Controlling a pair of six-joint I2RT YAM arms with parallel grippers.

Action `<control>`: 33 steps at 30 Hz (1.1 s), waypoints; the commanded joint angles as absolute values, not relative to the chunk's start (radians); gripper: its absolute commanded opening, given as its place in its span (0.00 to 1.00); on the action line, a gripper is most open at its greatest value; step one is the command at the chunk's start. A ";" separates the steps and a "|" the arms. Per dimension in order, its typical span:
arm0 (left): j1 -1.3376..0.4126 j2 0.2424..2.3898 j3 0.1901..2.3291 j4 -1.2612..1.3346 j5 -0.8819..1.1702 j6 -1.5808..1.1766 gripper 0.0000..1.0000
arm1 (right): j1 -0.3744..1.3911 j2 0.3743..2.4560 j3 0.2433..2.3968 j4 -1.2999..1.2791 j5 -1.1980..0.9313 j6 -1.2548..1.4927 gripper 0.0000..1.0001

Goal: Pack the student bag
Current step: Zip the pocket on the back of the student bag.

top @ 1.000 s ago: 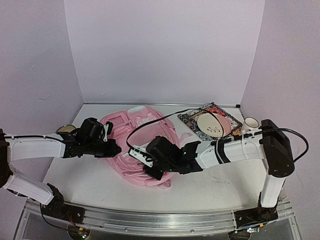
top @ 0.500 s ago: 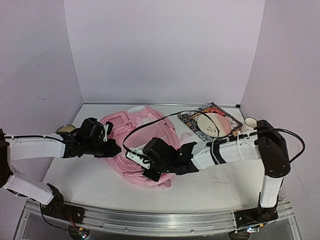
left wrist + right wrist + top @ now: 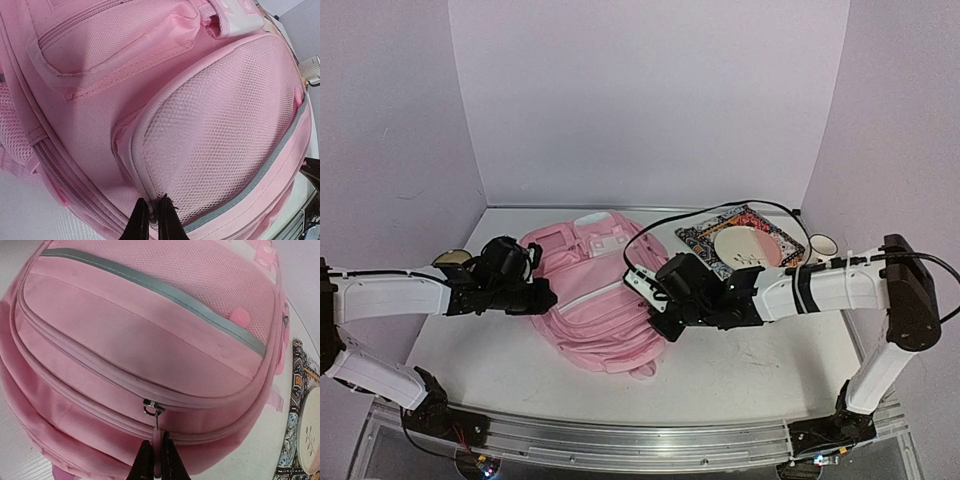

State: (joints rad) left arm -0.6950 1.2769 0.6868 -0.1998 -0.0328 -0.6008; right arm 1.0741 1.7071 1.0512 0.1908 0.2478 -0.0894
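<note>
The pink student bag [image 3: 595,295] lies flat in the middle of the table. It fills the left wrist view [image 3: 165,100] and the right wrist view [image 3: 150,340]. My left gripper [image 3: 542,296] is at the bag's left edge. It is shut on the seam of the bag's mesh side pocket [image 3: 220,120]. My right gripper [image 3: 660,322] is at the bag's right side. It is shut on the pink zipper pull [image 3: 158,442] that hangs from a metal slider [image 3: 152,406] on a closed zip line.
A patterned book [image 3: 738,238] with a pale round plate [image 3: 745,250] on it lies at the back right, a white cup [image 3: 820,247] beside it. A round dark-rimmed object [image 3: 450,259] sits at the far left. A black cable [image 3: 720,215] arcs over the right arm.
My right gripper has moved right and back along the bag's edge, from its near middle to its right side. The bag has shifted a little. The left arm has stayed in place.
</note>
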 commanded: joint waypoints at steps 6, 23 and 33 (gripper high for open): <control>-0.578 1.372 0.781 -0.313 -0.214 -0.511 0.00 | 1.177 1.691 1.090 0.114 0.152 0.081 0.00; -0.555 1.246 0.845 -0.317 -0.095 -0.594 0.41 | 1.258 1.938 1.394 0.184 0.127 0.235 0.00; -0.558 0.961 0.643 -0.307 0.131 -0.898 0.49 | 1.258 1.998 1.489 0.184 0.110 0.225 0.00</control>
State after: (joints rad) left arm -0.5556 1.0025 0.6983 -0.3324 0.0221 -0.7406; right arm 1.2491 1.9809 1.4251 0.1765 0.1223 0.2184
